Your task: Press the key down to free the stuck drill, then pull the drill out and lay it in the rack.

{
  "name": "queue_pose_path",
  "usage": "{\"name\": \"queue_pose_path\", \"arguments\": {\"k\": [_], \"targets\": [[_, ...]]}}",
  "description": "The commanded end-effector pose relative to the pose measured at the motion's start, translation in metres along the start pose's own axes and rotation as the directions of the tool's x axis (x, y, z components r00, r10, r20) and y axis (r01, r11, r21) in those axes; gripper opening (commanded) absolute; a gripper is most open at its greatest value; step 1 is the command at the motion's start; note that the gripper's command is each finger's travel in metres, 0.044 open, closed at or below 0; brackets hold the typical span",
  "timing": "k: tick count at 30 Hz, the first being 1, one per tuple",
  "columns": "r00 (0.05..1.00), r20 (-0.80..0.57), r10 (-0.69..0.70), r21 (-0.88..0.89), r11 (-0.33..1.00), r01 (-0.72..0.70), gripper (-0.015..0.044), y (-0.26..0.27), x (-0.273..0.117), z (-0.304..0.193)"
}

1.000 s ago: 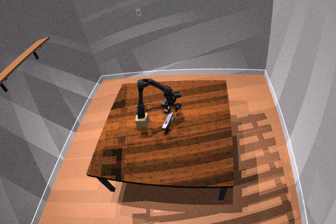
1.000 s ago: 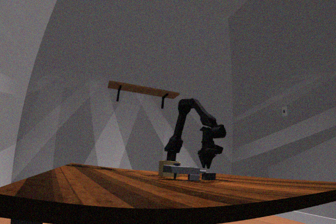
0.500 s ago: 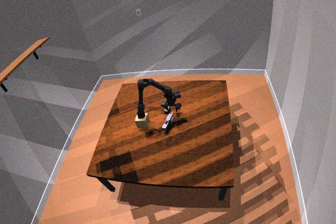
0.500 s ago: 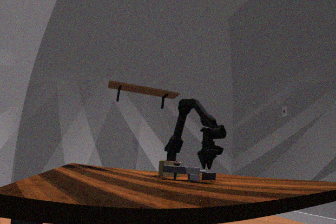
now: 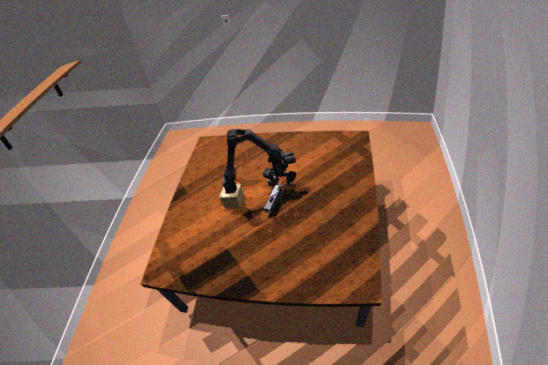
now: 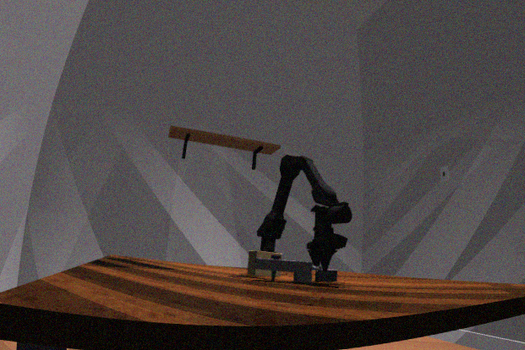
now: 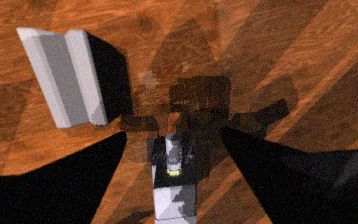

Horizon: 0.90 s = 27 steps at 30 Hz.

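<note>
My gripper (image 5: 281,178) (image 6: 325,269) (image 7: 175,133) is open, its fingers spread on either side of the drill and not touching it. The drill (image 7: 173,150) is a short grey cylinder sticking out of the end of the pale holder (image 5: 270,205) (image 6: 302,272) (image 7: 175,201), with a yellow band at its root. How deep it sits is hidden. The key cannot be made out for certain; a small dark part shows on top of the holder in the top view. The rack (image 6: 328,276) (image 7: 59,75) is a light grooved block, upper left in the wrist view, beyond the left finger.
The arm's cream base block (image 5: 231,197) (image 6: 252,264) stands near the holder. The wooden table (image 5: 317,264) (image 6: 185,304) carries everything, with striped shadows across it. A wall shelf (image 5: 30,103) (image 6: 223,139) hangs well away from the table.
</note>
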<state>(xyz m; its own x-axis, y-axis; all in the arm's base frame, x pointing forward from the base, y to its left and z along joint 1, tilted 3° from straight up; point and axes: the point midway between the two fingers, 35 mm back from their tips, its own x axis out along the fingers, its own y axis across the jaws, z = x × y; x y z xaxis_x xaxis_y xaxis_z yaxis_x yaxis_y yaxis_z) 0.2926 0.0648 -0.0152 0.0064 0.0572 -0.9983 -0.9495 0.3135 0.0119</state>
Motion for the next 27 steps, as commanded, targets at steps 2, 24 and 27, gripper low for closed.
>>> {"name": "queue_pose_path", "arguments": {"k": [2, 24, 27], "targets": [[1.000, -0.002, 0.003, -0.004, 1.000, -0.003, 0.0440, 0.001, 0.008, -0.003], [1.000, -0.001, 0.002, 0.000, 1.000, -0.002, 0.0204, 0.001, 0.023, -0.007], [1.000, -0.001, 0.002, 0.000, 1.000, -0.002, 0.0125, 0.001, 0.023, -0.007]]}}
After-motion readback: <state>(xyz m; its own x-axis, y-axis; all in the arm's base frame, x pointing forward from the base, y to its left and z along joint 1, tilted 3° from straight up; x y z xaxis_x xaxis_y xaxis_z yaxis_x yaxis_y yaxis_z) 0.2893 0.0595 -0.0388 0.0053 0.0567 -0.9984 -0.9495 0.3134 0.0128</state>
